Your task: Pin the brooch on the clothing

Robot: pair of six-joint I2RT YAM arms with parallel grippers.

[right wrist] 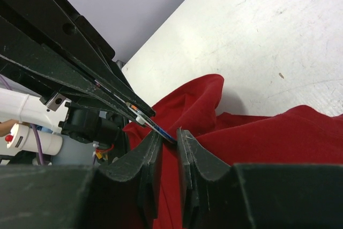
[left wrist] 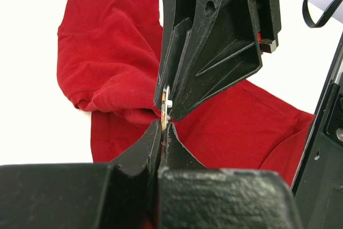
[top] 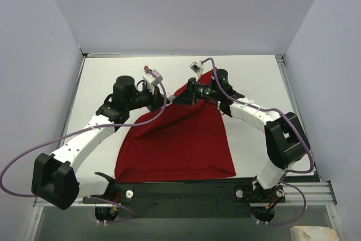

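Red clothing (top: 180,145) sprawled below as left fingers (left wrist: 142,151) clamped the brooch (left wrist: 164,105), right fingers (right wrist: 201,156) slightly apart around its edge.

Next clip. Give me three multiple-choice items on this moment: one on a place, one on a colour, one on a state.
1. Where on the clothing do the left gripper and right gripper meet?
A. near hem
B. far end
C. middle

2. The clothing is:
A. red
B. blue
C. white

3. The left gripper is:
A. wide open
B. out of view
C. shut on the brooch

Answers:
1. B, the top view shows both arms converging at its far end.
2. A, the cloth is red in every view.
3. C, its closed fingertips pinch the brooch edge-on.
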